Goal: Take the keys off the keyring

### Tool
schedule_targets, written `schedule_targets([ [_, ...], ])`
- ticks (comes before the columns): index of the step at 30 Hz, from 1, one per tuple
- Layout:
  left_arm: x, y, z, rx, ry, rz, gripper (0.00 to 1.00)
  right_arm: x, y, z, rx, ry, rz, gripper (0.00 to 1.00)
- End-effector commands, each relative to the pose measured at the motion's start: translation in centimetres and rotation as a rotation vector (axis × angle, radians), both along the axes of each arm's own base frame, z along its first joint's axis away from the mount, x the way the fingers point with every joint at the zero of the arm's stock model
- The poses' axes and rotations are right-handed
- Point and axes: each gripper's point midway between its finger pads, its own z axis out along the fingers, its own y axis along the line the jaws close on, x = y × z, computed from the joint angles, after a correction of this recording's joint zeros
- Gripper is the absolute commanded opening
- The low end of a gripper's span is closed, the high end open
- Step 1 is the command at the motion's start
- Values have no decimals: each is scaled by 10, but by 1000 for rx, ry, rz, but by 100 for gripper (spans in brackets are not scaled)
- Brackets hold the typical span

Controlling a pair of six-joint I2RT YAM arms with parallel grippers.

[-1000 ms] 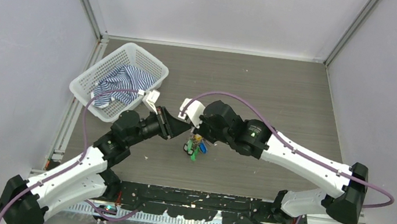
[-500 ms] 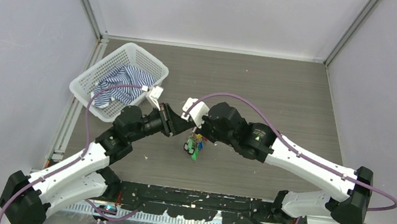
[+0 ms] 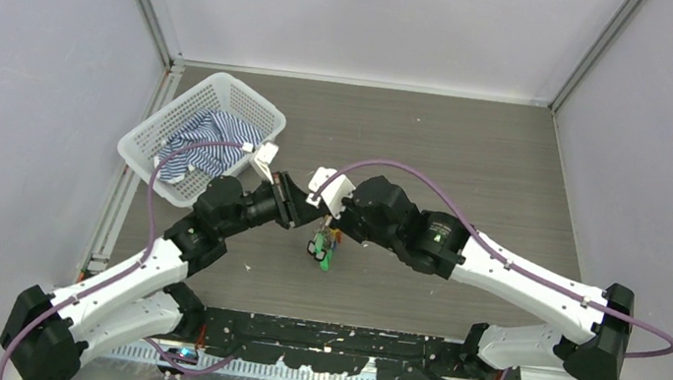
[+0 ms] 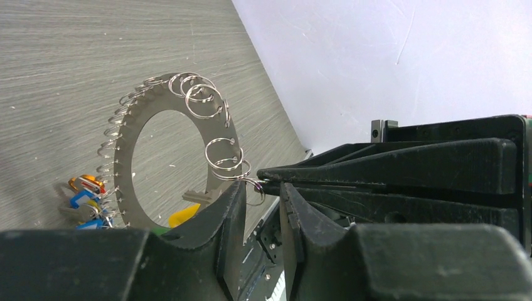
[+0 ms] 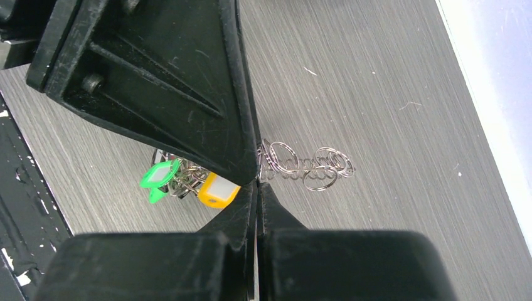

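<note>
1. Here, our right gripper (image 5: pixel 257 185), clamped shut, holds the keyring (image 4: pixel 125 169) upright mid-table, keys (image 3: pixel 323 248) bunched at its low side.
2. Our left gripper (image 4: pixel 262 188), narrowly parted, brackets one small split ring (image 4: pixel 255 199); next we must pinch it squarely.

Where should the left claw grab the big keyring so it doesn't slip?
Probably the flat band of the keyring, next to where the right claw pinches it. It is held up on edge, so the left claw should come from the left, facing the right claw, with one finger on each flat face, between the little rings crowding its outer edge.
</note>
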Motion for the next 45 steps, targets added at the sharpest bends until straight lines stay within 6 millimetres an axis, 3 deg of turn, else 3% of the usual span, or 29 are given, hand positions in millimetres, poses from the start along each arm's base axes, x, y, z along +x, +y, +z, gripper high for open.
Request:
schedule_targets([
  [1, 6, -1, 26, -34, -35, 18, 28, 6, 14, 40, 110, -91, 1, 1],
  [6, 9, 0, 18, 3, -7, 29, 24, 6, 16, 39, 103, -99, -3, 1],
  [15, 5, 4, 16, 29, -27, 28, 1, 9, 9, 39, 93, -109, -31, 1],
  [29, -3, 13, 28, 57, -171, 13, 1, 13, -14, 38, 119, -135, -124, 1],
  [39, -13, 8, 41, 37, -316, -54, 1, 8, -15, 41, 307, -142, -145, 1],
  [45, -10, 8, 38, 33, -316, -41, 1, 5, -15, 43, 341, -143, -128, 1],
])
